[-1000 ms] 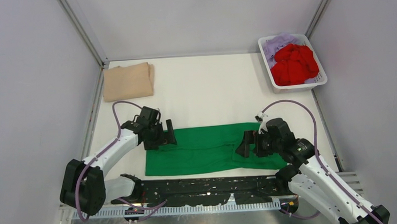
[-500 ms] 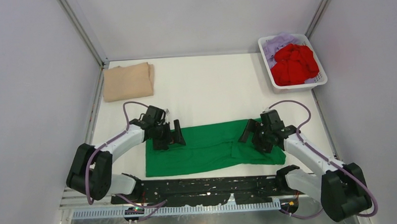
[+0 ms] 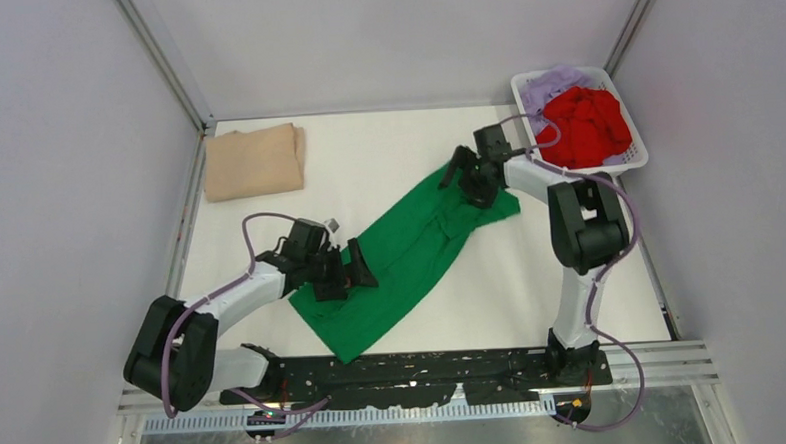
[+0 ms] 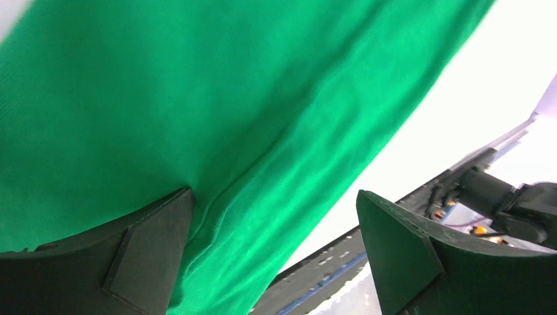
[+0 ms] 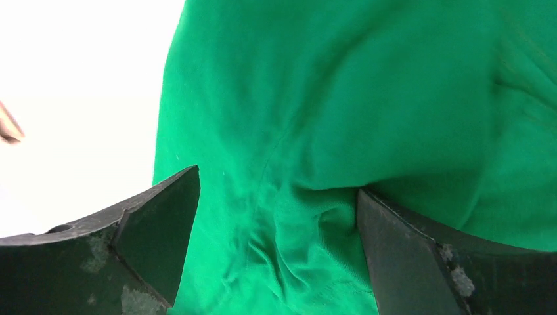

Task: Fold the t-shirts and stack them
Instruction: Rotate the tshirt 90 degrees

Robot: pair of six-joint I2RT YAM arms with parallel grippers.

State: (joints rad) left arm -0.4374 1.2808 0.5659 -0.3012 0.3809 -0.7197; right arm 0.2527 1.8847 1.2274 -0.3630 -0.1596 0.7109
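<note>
Lying diagonal: green t-shirt (image 3: 410, 253), soft fine knit, creased band.

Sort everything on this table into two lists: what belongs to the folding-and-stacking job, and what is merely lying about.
Belongs to the job:
green t-shirt, spread diagonally
tan t-shirt, folded
red t-shirt and lavender t-shirt, both in the white basket

Just lying about:
white basket, merely their container
</note>
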